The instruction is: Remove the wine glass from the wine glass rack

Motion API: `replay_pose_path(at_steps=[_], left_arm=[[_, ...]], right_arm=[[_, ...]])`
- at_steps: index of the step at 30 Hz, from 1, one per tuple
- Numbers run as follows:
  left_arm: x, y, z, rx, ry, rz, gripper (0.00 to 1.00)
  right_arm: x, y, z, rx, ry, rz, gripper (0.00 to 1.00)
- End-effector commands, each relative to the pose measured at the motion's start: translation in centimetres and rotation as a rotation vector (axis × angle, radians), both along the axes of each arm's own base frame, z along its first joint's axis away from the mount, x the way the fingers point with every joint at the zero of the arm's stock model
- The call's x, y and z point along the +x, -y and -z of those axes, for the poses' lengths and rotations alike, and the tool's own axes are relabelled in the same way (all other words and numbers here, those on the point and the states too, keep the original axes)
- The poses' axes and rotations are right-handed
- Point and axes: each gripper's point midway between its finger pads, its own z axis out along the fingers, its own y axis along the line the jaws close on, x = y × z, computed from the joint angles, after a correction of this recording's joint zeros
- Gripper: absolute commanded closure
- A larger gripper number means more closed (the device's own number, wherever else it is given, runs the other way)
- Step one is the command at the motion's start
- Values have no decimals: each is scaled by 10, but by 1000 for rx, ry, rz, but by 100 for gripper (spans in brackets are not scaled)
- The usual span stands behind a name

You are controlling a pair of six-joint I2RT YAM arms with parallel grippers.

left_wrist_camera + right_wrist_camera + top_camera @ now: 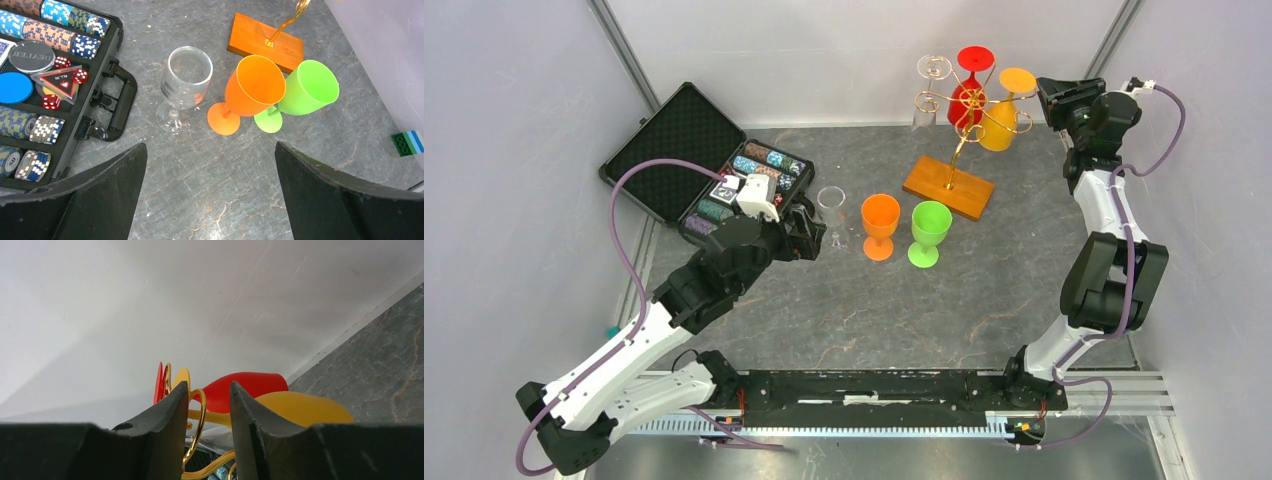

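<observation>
The wine glass rack (964, 120) is gold wire on a wooden base (948, 186) at the back of the table. A yellow wine glass (999, 125) and a red one (965, 105) hang upside down from its curled arms. My right gripper (1042, 95) is just right of the yellow glass's foot (1018, 80). In the right wrist view the right gripper (209, 386) stands narrowly open, with a gold loop (200, 420) and the yellow stem (215, 417) showing in the gap, the stem lying across behind the fingertips. My left gripper (211, 147) is wide open over bare table.
A clear glass (831, 205), an orange glass (880, 222) and a green glass (930, 228) stand upright mid-table. An open poker chip case (694, 160) lies at the left. What looks like a clear glass (921, 115) hangs on the rack's left. Walls close in behind the rack.
</observation>
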Motion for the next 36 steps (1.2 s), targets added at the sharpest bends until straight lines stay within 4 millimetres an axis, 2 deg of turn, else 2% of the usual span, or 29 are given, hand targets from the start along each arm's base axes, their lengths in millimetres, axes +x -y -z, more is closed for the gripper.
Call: replay_pose_path(at_steps=[1,7,18,27,36], left_arm=[[1,-2,-12,-55,22,-28,0],[1,-2,-12,-58,22,-29,0],[1,-2,-12,-58,20,-30,0],[1,-3,-11,-59,19,-33,0],[1,-4,-10,-57,16,-34,0]], right_arm=[[0,-4,-40,-26,110,-22,57],[-1,-3,-46,-70,131,-15,50],[-3,-3,-47,-103,162,-10,48],[2,-9,-30,-112,89,-62,54],[2,-10,-37,-105,116,-63,73]])
